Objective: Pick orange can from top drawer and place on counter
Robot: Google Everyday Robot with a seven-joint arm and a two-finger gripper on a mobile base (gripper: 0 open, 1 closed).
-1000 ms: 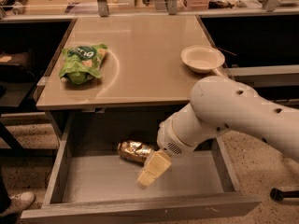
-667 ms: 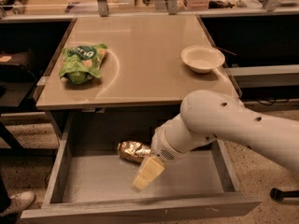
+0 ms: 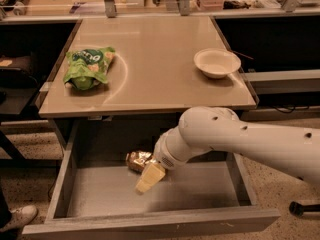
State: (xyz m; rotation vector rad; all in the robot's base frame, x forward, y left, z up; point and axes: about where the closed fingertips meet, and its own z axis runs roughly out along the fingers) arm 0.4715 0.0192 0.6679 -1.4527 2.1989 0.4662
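Observation:
The orange can (image 3: 137, 160) lies on its side in the open top drawer (image 3: 150, 223), near the back and left of the middle. It looks golden and crinkled. My gripper (image 3: 148, 178) hangs from the white arm down into the drawer, just to the right of and in front of the can, with its cream-coloured fingers (image 3: 149, 177) pointing down and left. The arm hides the right end of the can. The counter (image 3: 160, 91) lies above the drawer.
A green snack bag (image 3: 88, 67) lies on the left of the counter. A white bowl (image 3: 216, 62) stands at its right. The drawer's grey walls enclose the can. A shoe (image 3: 17, 217) shows at the lower left on the floor.
The arm and gripper have moved to the left inside the drawer, closer to the can. The can has not moved.

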